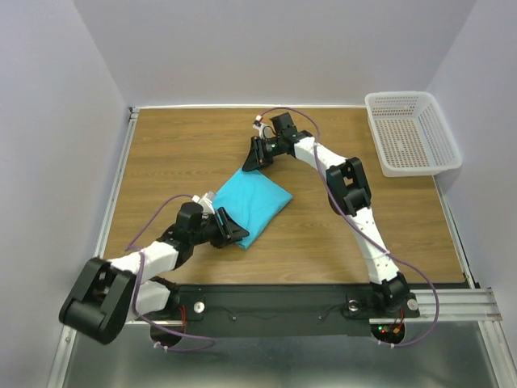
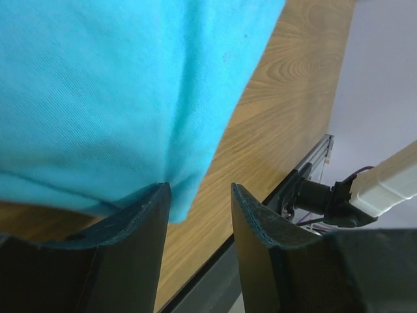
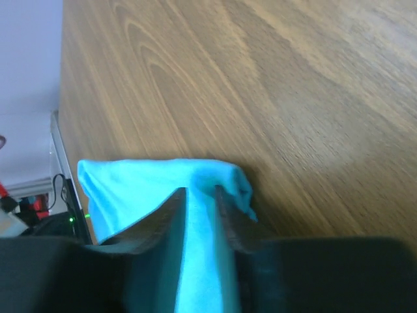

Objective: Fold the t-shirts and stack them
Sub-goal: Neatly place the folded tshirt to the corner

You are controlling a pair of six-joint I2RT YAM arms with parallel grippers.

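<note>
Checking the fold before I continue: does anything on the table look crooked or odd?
Only the t-shirt: its folded bundle lies diagonal to the table's edges, and its far corner is pinched between the right gripper's fingers, bunched rather than flat. No spill or damage shows; the basket sits square.

A wood-grain table point(image 1: 178, 145) sits enclosed by plain pale walls point(image 1: 275, 48) under even light.
</note>
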